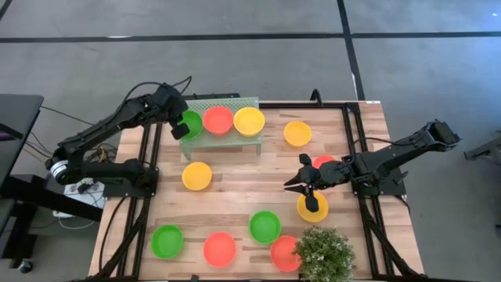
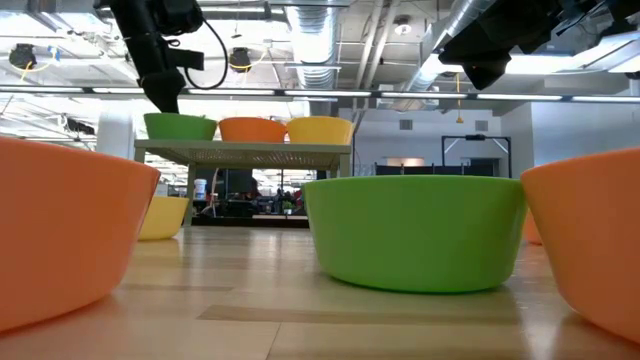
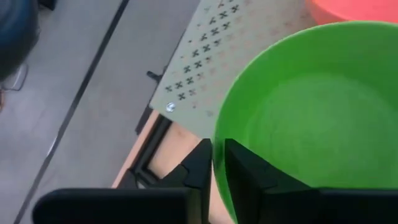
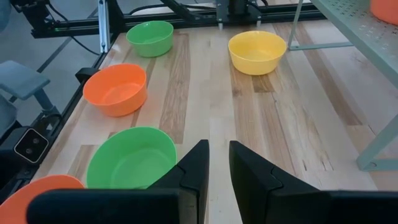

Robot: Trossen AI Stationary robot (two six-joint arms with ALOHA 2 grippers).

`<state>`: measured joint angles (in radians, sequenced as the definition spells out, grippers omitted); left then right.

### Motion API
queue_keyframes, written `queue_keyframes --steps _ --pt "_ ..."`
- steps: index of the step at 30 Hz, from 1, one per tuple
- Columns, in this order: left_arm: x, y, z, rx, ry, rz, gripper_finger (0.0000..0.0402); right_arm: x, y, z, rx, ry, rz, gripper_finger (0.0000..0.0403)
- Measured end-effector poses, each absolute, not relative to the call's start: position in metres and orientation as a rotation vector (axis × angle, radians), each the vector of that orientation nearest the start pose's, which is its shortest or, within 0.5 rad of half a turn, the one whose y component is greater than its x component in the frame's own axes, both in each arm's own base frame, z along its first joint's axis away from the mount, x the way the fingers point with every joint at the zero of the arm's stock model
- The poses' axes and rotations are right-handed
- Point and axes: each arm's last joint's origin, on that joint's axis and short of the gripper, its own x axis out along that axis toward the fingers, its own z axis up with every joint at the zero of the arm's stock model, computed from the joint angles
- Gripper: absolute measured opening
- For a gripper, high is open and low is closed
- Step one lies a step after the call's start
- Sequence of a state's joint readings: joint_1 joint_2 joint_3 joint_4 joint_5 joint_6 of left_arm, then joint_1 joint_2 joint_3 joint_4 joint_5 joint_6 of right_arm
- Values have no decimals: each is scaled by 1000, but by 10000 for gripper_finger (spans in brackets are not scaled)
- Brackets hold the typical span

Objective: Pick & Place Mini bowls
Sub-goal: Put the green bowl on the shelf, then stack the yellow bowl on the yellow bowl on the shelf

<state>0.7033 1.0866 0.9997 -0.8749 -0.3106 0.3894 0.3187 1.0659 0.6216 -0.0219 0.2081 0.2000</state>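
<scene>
- The left gripper (image 1: 185,125) was seen at the green bowl (image 1: 190,124) on the pale green perforated stand (image 1: 227,139); its fingers (image 3: 205,167) were set on either side of the bowl's rim with a narrow gap between them; whether the rim was clenched or released could not be told.
- A red bowl (image 1: 218,120) and a yellow bowl (image 1: 249,121) were ranged beside the green one on the stand, near the worktop's (image 1: 235,196) far edge.
- The right gripper (image 1: 302,185) was held over the worktop near its right edge, above a yellow bowl (image 1: 312,208); its jaws were slightly parted with nothing grasped.
- Further bowls were spread towards the near edge, beside a bushy plant (image 1: 323,253).
</scene>
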Motion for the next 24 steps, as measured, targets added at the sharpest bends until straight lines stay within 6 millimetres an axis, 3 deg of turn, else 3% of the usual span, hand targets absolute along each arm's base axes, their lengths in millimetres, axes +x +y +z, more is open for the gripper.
queue_keyframes --steps 8,16,20,24 --pt "148 138 298 137 1133 731 90 216 65 240 75 459 63 58" --pt "150 136 302 199 1110 722 101 216 65 241 23 444 76 58" --pt "146 122 315 260 1035 743 102 219 66 248 -72 362 102 58" --pt "141 95 330 240 883 702 101 223 65 259 -120 244 90 58"
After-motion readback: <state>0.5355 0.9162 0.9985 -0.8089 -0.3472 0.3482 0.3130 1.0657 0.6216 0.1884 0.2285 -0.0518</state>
